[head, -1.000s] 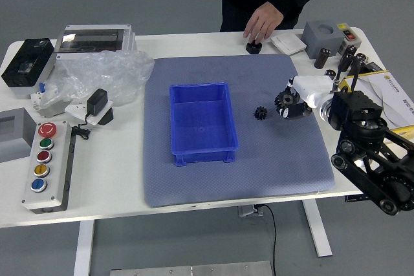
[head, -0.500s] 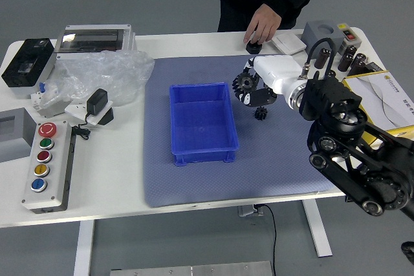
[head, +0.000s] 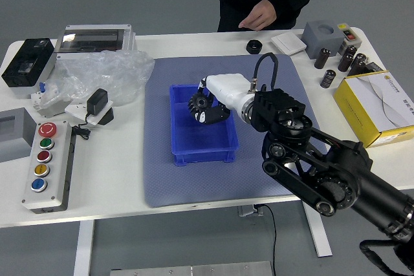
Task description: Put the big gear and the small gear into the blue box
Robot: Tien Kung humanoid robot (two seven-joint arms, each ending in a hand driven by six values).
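Observation:
My right hand [head: 211, 100] reaches in from the right and is above the blue box [head: 202, 156]. Its fingers are closed on the big gear [head: 200, 102], a dark toothed disc held over the box's upper middle. The small gear does not show; the hand and forearm cover the mat to the right of the box, where it could lie. My left hand is out of view.
A person stands at the far side, one hand near a black round piece [head: 254, 46]. At left are a button panel [head: 48, 167] and plastic wrap [head: 107, 75]. A yellow box [head: 375, 109] and black cylinders [head: 328, 78] stand at right.
My right hand has carried the big gear leftward from the mat's right side to over the blue box. The person's hand has lifted off the black round piece.

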